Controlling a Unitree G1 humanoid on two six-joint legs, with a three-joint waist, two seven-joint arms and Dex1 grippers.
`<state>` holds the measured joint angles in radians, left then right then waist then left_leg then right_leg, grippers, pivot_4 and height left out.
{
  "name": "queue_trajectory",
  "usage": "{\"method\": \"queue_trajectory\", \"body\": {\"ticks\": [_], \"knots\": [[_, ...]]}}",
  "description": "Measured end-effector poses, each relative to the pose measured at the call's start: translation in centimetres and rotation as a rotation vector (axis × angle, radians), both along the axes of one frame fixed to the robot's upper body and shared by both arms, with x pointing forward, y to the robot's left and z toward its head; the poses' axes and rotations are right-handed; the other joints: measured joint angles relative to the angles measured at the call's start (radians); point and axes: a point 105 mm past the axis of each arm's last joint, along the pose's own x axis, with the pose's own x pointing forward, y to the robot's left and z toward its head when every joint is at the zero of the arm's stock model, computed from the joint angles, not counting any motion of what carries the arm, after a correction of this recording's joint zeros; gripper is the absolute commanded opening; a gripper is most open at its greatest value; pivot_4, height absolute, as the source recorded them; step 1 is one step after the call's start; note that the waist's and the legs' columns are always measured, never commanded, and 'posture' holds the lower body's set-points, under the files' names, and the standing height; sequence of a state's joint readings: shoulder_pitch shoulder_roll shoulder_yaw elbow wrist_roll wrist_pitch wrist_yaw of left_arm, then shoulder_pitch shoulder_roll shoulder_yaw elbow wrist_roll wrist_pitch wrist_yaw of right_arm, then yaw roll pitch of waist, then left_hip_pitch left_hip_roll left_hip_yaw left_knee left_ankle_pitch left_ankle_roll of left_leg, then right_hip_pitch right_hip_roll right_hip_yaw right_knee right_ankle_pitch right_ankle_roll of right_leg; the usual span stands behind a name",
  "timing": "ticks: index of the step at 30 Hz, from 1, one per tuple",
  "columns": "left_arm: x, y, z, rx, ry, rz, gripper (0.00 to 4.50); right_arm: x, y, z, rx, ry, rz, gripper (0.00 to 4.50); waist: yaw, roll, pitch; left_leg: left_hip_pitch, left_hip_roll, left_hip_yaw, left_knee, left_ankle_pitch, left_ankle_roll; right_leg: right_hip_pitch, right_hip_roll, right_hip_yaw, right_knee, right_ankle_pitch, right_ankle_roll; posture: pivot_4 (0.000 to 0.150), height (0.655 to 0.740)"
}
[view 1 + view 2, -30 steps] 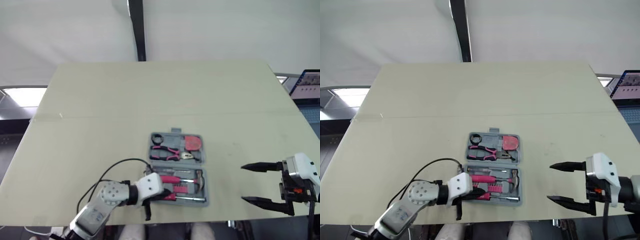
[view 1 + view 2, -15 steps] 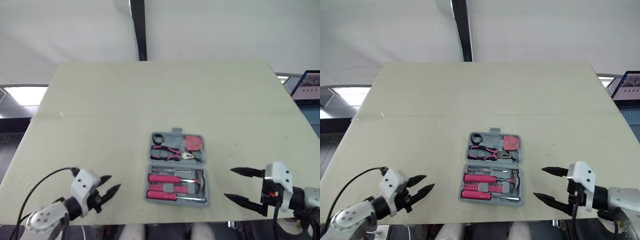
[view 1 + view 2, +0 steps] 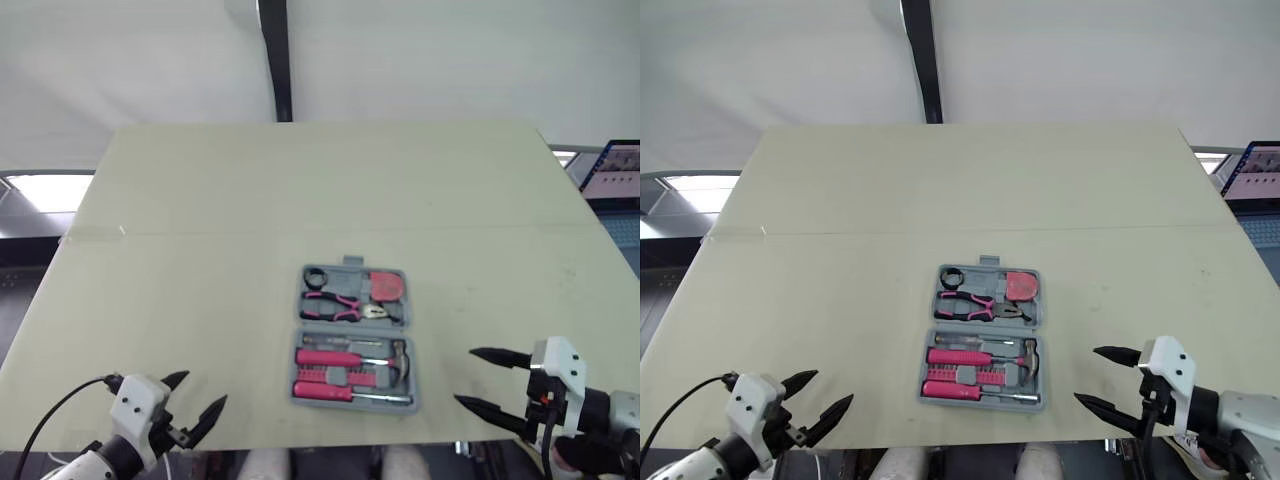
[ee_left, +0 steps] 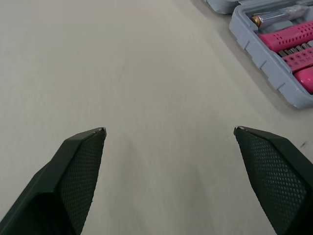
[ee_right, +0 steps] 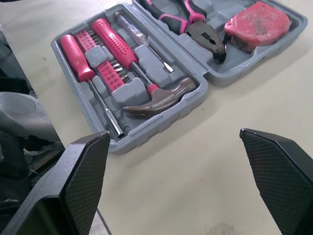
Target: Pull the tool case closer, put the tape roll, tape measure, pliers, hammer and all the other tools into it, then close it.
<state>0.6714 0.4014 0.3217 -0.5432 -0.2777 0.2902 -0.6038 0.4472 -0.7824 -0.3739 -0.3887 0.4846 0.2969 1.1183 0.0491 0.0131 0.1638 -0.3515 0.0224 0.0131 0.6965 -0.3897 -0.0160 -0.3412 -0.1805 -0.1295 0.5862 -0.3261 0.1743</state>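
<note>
we judge the step in hand to be closing the tool case (image 3: 351,326), as its slots look filled. we take the far half, holding the pliers (image 3: 335,303) and tape measure (image 3: 385,286), by its outer edge and fold it squarely over the hammer (image 5: 161,98) half. the case lies open near the counter (image 3: 300,190) front edge. the left tool (image 3: 200,390), spread and empty, sits well apart to its left; the right tool (image 3: 465,376), likewise spread and empty, sits near its right side.
</note>
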Motion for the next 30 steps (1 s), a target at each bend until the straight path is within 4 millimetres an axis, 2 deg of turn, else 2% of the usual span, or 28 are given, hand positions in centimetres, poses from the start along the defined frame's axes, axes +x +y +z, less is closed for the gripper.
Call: {"method": "queue_trajectory", "body": {"ticks": [1,4,7,9,11,17,24,30], "knots": [[0.3,-0.3,-0.1,-0.005,0.008,-0.012,4.49,0.0,0.0,-0.1,0.005,0.032,-0.001,4.50,0.002,0.000,0.000,0.000,0.000,0.000,0.000,0.000,0.000,0.000,0.000,0.000,0.000,0.000,0.000,0.150,0.7400],[2.2,-1.5,0.5,-0.034,-0.016,-0.065,3.67,0.5,0.2,-0.1,0.020,0.085,0.007,3.64,0.003,0.000,0.000,0.000,0.000,0.000,0.001,0.000,0.000,0.000,0.000,0.000,0.001,0.000,0.000,0.150,0.7400],[5.4,-2.9,1.8,-0.032,-0.078,-0.159,2.14,2.5,0.6,0.3,0.032,0.082,-0.002,2.11,0.001,0.001,0.000,0.001,0.000,0.000,0.001,0.000,0.000,0.000,0.000,0.000,0.002,0.000,0.000,0.150,0.7400],[6.6,-3.3,2.5,-0.027,-0.104,-0.195,1.07,3.5,0.9,0.6,0.035,0.071,-0.007,1.08,-0.003,0.001,0.000,0.000,0.000,0.000,0.000,0.000,0.000,-0.001,0.000,0.000,0.002,0.000,0.000,0.150,0.7400],[7.7,-3.6,2.2,-0.038,-0.091,-0.207,0.08,4.1,0.9,0.0,0.024,0.085,-0.019,0.06,-0.006,0.001,0.000,0.000,0.000,0.000,-0.002,0.000,0.000,-0.003,0.000,-0.001,0.003,0.000,0.000,0.150,0.7400],[10.2,-4.9,1.7,-0.024,-0.061,-0.295,0.03,6.5,1.9,-1.3,-0.008,0.094,-0.037,0.02,-0.019,0.001,0.000,0.000,0.000,0.000,0.001,0.000,-0.001,-0.002,0.000,-0.001,0.004,0.000,0.000,0.150,0.7400],[12.8,-7.2,0.9,-0.009,-0.008,-0.396,0.03,9.0,1.8,-2.3,-0.070,0.099,-0.131,0.02,-0.025,0.001,0.000,-0.001,0.000,0.000,0.000,0.001,-0.001,-0.003,0.000,-0.001,0.004,0.000,0.000,0.150,0.7400],[13.2,-9.2,-0.4,0.026,0.032,-0.479,0.03,9.8,1.9,-3.2,-0.112,0.115,-0.149,0.02,-0.025,0.001,0.000,-0.001,0.000,0.000,0.000,0.001,-0.001,-0.003,0.000,-0.001,0.004,0.000,0.000,0.150,0.7400]]}}
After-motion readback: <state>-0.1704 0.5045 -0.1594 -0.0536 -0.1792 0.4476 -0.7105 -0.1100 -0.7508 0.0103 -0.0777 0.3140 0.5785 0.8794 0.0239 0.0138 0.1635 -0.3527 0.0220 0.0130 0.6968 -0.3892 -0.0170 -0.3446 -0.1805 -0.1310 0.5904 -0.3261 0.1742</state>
